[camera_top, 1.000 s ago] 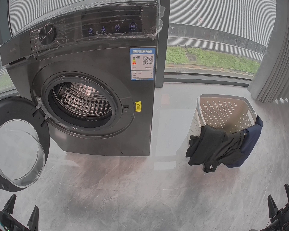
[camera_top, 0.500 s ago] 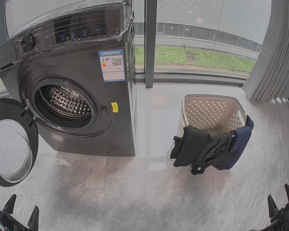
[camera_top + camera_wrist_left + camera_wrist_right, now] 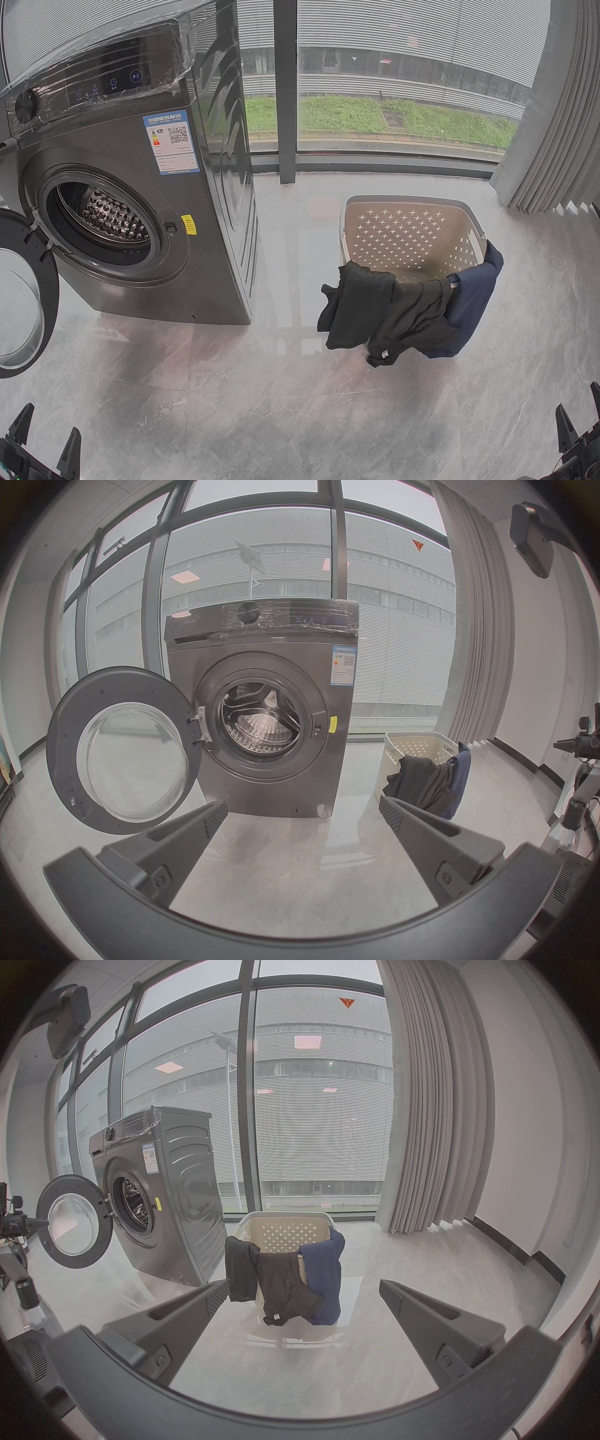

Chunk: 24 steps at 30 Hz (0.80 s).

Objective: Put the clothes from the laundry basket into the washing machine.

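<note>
washing machine (image 3: 206, 187): a boxy front-loader in dark grey, satin-finished metal, standing on the floor to the robot's left; wrinkled clear film (image 3: 94, 59) clings over its top panel.
door (image 3: 25, 294): round, with a dark rim around a bulging clear glass bowl, swung wide open on the machine's left side.
drum (image 3: 115, 215): shiny steel, its curved wall covered in rows of small raised bumps.
laundry basket (image 3: 406, 234): pale beige plastic, rectangular with rounded corners, its walls pierced by star-shaped holes; it stands on the floor right of the machine, apart from it, in front of the window (image 3: 387, 75).
black garment (image 3: 369, 309): soft and crumpled, draped over the basket's near rim and hanging down the outside.
navy garment (image 3: 472, 297): smooth cloth folded over the near right corner, touching the black one.
left gripper (image 3: 51, 420): dark wedge-shaped fingers spread apart, holding nothing, low and well apart from the basket.
right gripper (image 3: 576, 400): the same pointed fingers, spread and holding nothing.
floor (image 3: 281, 412): glossy grey stone-look slabs with pale veins.
curtain (image 3: 550, 125): grey, hanging in even pleats to the right of the window.
</note>
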Available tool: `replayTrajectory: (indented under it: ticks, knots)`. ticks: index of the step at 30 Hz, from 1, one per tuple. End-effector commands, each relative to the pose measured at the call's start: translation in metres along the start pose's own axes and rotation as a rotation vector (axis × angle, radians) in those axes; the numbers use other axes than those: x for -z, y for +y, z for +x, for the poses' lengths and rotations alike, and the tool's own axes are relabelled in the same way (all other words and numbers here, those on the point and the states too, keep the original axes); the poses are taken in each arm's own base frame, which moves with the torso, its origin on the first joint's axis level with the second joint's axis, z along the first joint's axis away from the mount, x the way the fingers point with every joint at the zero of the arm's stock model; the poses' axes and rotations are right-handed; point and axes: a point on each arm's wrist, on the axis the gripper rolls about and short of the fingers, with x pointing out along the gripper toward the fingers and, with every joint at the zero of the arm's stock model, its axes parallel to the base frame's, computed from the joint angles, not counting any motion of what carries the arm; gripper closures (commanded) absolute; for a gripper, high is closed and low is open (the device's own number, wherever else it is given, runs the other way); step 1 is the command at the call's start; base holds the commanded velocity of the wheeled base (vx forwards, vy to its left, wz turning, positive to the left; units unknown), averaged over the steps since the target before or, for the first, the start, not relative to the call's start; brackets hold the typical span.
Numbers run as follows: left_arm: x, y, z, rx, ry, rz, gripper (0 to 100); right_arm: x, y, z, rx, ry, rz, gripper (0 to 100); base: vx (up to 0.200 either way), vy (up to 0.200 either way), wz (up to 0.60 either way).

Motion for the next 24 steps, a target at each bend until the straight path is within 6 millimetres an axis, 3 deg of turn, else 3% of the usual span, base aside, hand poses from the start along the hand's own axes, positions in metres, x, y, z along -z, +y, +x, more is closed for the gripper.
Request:
replayTrajectory:
  ticks: [1,5,24]
  knots:
    - [0.0053,0.0001,-0.0001,0.001,0.0,0.0,0,0.0052,0.0,0.0001,-0.001,0.002,0.0,0,0.0,0.0,0.0]
    - [0.0053,0.0001,-0.0001,-0.001,0.0,0.001,0,0.0052,0.0,0.0001,-0.001,0.002,0.0,0,0.0,0.0,0.0]
    - [0.0053,0.0001,-0.0001,-0.001,0.0,0.0,0,0.0052,0.0,0.0001,-0.001,0.002,0.0,0,0.0,-0.2,0.0]
